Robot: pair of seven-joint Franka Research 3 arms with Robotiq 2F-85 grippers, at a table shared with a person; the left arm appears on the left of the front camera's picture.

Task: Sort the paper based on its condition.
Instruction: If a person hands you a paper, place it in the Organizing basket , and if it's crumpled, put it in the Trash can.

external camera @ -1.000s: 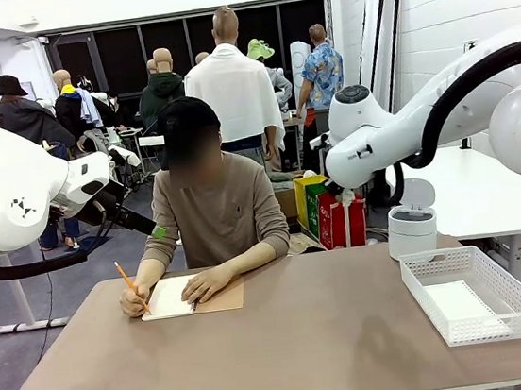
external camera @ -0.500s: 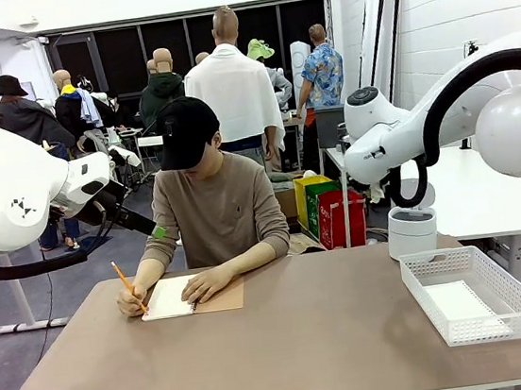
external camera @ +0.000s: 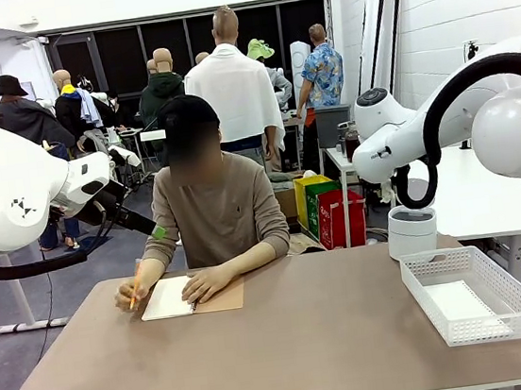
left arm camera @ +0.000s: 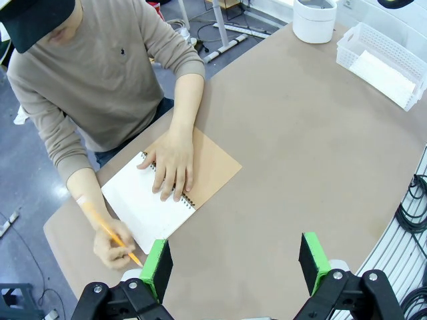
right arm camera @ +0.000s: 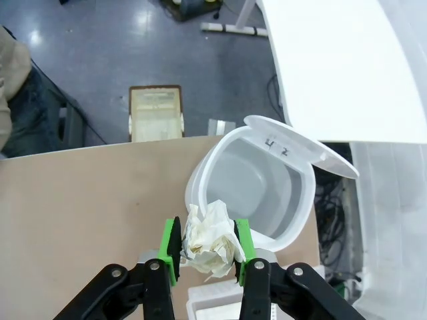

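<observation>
The right arm (external camera: 396, 135) has swung further toward the picture's right over the last second, and now stands above the white bin (external camera: 411, 231); the person's pencil (external camera: 135, 288) has tipped a little rightward; the other things on the bench (external camera: 307, 341) lie as they did. In the right wrist view the right hand (right arm camera: 207, 247) is clamped on a wad of crumpled paper (right arm camera: 212, 235), white with tan patches, pinched between the two green pads; the wad sits over the near rim of the bin, whose lid (right arm camera: 300, 150) is flipped open. Just beside the bin, nearer the robot, stands a white mesh basket (external camera: 500, 327); a flat sheet (external camera: 462, 303) lies inside it. The left hand (left arm camera: 235, 263) hovers high over the bench, its fingers wide apart and holding nothing. Below it the person rests one palm (left arm camera: 170, 163) on an open spiral notebook (left arm camera: 143, 203), whose brown cover is folded out to one side; the other fist (left arm camera: 113, 245) grips the pencil at the page's edge.
</observation>
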